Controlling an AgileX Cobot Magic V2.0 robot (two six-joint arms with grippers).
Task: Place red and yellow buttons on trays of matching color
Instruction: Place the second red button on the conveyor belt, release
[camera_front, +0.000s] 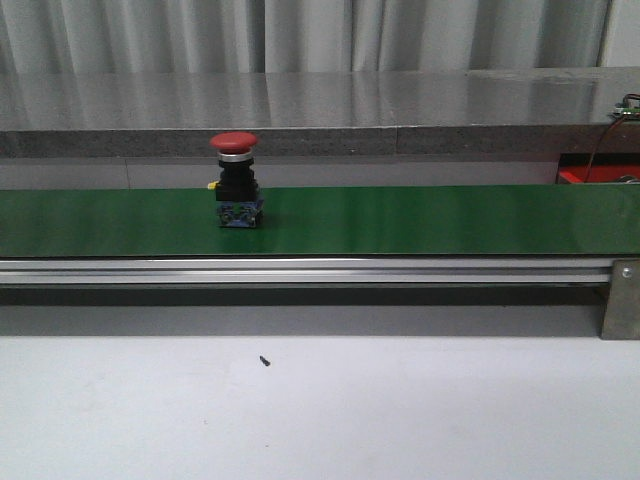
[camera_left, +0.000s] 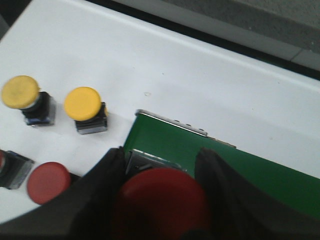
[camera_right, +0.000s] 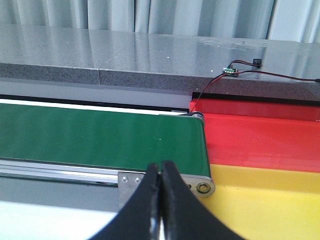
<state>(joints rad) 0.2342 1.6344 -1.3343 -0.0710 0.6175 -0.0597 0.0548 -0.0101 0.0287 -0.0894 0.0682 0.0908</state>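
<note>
Left claw (camera_left: 162, 197) grasping red button (camera_left: 162, 192) over belt (camera_left: 260, 175); right claw (camera_right: 160, 200) clenched, empty. Trays (camera_right: 260, 137) beyond it bare; four buttons (camera_left: 85, 107) wait beside left claw.

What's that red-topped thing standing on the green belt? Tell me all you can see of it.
It is a red button of the push kind: a domed red cap, a silvery collar beneath, a black body with a small yellow bit at its side, and a bluish base with contacts. It stands upright on the green belt, toward the robot's left, with only the belt touching it. No claw is near it in the front view.
</note>
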